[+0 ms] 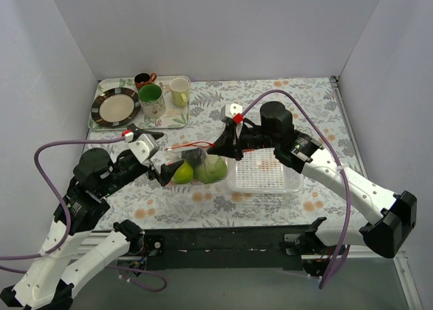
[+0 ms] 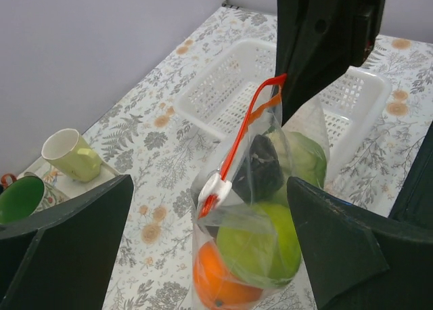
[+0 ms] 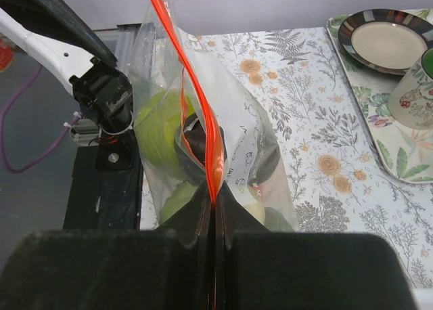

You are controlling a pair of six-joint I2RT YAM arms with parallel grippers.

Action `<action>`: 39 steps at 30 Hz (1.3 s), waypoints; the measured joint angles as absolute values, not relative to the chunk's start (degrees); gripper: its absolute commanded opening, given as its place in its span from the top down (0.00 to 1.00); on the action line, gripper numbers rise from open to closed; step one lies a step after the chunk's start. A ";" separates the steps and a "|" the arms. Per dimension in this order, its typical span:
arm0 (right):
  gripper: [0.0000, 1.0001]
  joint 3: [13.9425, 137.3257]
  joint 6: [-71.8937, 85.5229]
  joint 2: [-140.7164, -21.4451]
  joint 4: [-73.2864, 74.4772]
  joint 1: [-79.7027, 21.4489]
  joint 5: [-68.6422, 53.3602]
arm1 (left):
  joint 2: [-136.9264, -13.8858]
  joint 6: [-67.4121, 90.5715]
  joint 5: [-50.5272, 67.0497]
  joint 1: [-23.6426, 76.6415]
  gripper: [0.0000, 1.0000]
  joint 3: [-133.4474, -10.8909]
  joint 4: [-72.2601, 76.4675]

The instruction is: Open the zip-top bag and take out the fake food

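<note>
- The right fingers are clenched on the orange-red zip strip of the bag, at the end of the strip nearest the basket.
- The left fingers are spread wide, one on either side of the bag; I cannot tell whether they touch it.
- The bag hangs from the right fingers above the tabletop, just left of the basket.
- Inside the bag are a green fruit, an orange and a dark piece.
- A tray with a plate and mugs sits well beyond the basket's far left corner.
</note>
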State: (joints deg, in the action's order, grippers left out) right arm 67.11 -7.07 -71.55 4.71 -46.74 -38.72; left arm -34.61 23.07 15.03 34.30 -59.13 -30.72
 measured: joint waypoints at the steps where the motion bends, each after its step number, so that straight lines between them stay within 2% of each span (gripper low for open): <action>1: 0.99 67.20 -6.79 -71.61 4.56 -46.46 -39.51 | -33.89 23.11 15.31 34.30 0.02 -59.07 -31.03; 6: 0.99 67.31 -5.26 -72.77 3.81 -45.74 -42.72 | -30.15 23.05 15.64 34.30 0.04 -58.70 -30.11; 9: 0.99 67.31 -3.95 -73.52 2.85 -45.71 -44.21 | -29.78 22.98 16.40 34.30 0.23 -58.52 -29.36; 11: 0.99 67.31 -3.25 -73.56 2.59 -45.71 -44.53 | -30.06 22.92 17.63 34.30 0.28 -58.30 -29.32; 13: 0.99 67.31 -2.79 -73.54 1.91 -45.69 -44.84 | -30.28 22.74 19.14 34.30 0.26 -57.80 -29.56; 18: 0.99 67.31 -1.61 -73.34 0.62 -45.10 -45.23 | -30.26 22.79 21.32 34.30 0.11 -56.69 -31.27; 22: 0.99 67.31 -0.84 -72.62 -0.25 -44.97 -45.50 | -29.87 23.29 21.65 34.30 0.10 -56.69 -31.92; 23: 0.99 67.31 -0.56 -72.38 -0.45 -44.95 -45.60 | -29.80 23.40 21.65 34.30 0.14 -56.69 -31.94; 25: 0.99 67.31 0.23 -71.90 -1.26 -44.77 -45.95 | -29.76 23.46 21.76 34.30 0.29 -56.69 -31.92; 31: 0.99 67.31 2.59 -70.57 -3.92 -44.62 -47.03 | -30.59 22.98 25.04 34.30 0.57 -56.60 -32.10; 33: 0.99 67.31 3.16 -70.46 -4.67 -44.62 -47.55 | -30.98 22.90 26.15 34.30 0.62 -56.58 -31.92; 36: 0.99 66.63 4.03 -70.30 -5.82 -44.62 -48.01 | -31.83 22.26 27.55 34.28 0.64 -56.64 -31.77; 39: 0.99 65.32 4.54 -70.06 -6.61 -44.58 -48.16 | -32.91 22.00 28.45 34.26 0.73 -57.04 -32.25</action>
State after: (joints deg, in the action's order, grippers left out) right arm 65.32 4.54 -70.06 -6.61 -44.58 -48.16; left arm -32.91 22.00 28.45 34.26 -57.04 -32.25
